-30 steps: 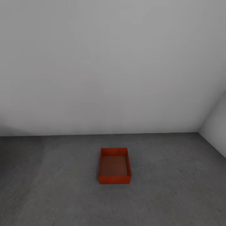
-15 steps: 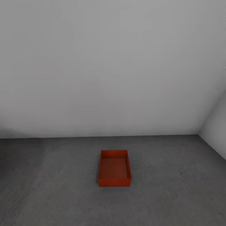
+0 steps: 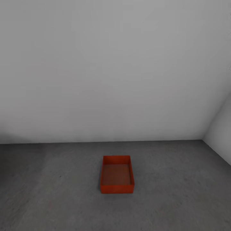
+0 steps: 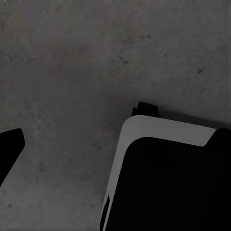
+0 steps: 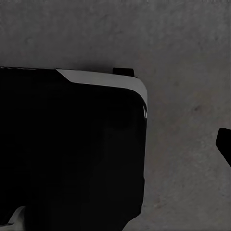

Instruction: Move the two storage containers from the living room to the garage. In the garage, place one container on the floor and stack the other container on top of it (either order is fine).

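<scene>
- One red-orange container [image 3: 116, 175] sits open side up on the dark grey concrete floor [image 3: 48, 192], at about six o'clock in the head view, just short of the pale grey wall [image 3: 112, 70].
- A second wall [image 3: 221, 131] meets it in a corner at about four o'clock.
- The box looks stiff, flat-sided and empty, so probably light; its smooth walls could slip in a pinch.
- I judge the best hold is over a thin upper rim, at the middle of a long side so it does not tilt.
- Both wrist views look down on concrete past the robot's black-and-white base [image 4: 163, 178].
- A dark tip [image 4: 8, 149] edges into each wrist picture, but I cannot tell whether either gripper's fingers are spread or pressed together.
</scene>
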You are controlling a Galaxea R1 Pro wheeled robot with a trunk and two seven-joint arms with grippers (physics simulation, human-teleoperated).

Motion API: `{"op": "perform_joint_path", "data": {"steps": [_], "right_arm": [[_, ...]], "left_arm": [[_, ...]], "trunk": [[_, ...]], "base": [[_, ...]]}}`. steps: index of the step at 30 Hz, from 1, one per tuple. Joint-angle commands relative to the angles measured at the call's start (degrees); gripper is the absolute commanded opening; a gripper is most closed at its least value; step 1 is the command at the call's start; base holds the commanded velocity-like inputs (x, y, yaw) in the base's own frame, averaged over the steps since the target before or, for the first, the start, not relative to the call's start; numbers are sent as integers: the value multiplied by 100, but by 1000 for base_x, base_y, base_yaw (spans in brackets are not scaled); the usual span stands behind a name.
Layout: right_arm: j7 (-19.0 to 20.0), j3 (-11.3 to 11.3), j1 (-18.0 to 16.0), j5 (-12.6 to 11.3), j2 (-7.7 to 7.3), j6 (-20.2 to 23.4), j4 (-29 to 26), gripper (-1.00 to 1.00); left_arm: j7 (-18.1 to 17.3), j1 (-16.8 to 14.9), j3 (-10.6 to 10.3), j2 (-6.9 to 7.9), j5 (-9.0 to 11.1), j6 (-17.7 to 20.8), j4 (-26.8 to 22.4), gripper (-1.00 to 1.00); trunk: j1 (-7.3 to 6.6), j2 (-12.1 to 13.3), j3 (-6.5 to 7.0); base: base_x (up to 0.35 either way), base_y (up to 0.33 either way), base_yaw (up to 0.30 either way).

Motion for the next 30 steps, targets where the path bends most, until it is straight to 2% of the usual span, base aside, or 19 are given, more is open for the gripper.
{"op": "perform_joint_path", "data": {"steps": [1, 30], "right_arm": [[-26, 44, -8, -11, 3, -27, 21, 100], [-29, 44, -8, -13, 5, -33, 19, 100]], "left_arm": [[5, -4, -7, 0, 34, -19, 5, 100], [5, -4, -2, 0, 34, -19, 5, 100]], "trunk": [[1, -4, 3], [1, -4, 277]], "base": [[0, 0, 0], [0, 0, 0]]}}
